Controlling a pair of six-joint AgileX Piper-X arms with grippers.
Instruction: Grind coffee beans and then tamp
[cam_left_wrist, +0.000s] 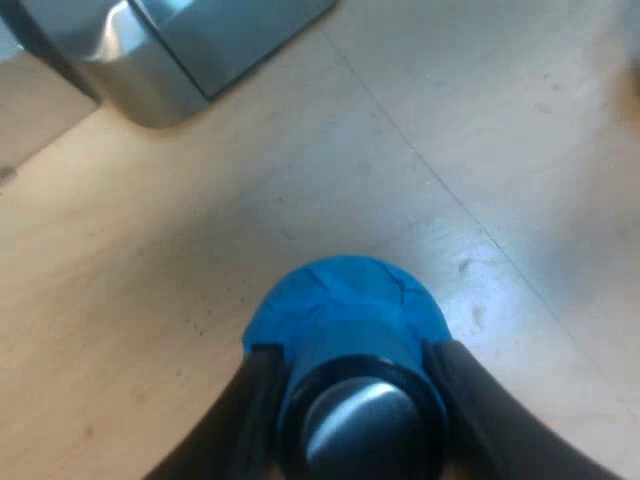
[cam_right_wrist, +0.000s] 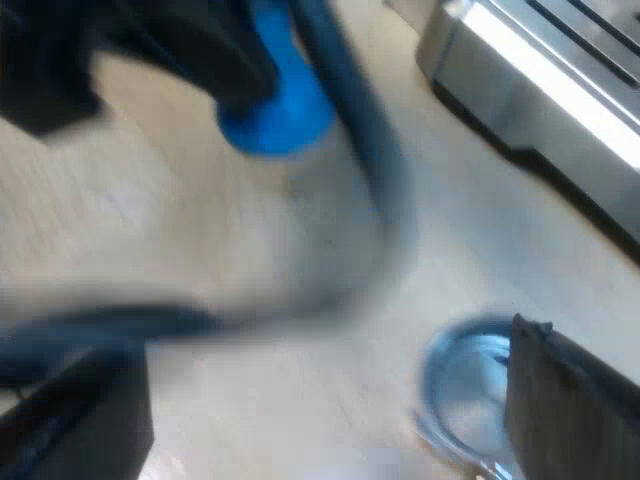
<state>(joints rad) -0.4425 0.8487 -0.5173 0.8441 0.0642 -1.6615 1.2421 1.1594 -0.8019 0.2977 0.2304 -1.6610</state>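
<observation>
My left gripper (cam_left_wrist: 350, 405) is shut on the blue tamper (cam_left_wrist: 345, 310), one black finger on each side of its neck, and holds it over the wooden table (cam_left_wrist: 150, 260). From the right wrist view the blue tamper (cam_right_wrist: 275, 105) hangs in the left arm's gripper (cam_right_wrist: 225, 60) above the table. My right gripper (cam_right_wrist: 320, 420) stands open with its fingers wide apart. The round metal basket of the holder (cam_right_wrist: 465, 385) lies on the table just beside one of the fingertips (cam_right_wrist: 565, 400). The holder's handle is hidden.
The espresso machine's steel base (cam_left_wrist: 170, 50) stands close to the tamper; its base edge (cam_right_wrist: 540, 90) also lies beyond the holder. Light wooden table (cam_right_wrist: 200, 230) spreads between the tamper and the holder.
</observation>
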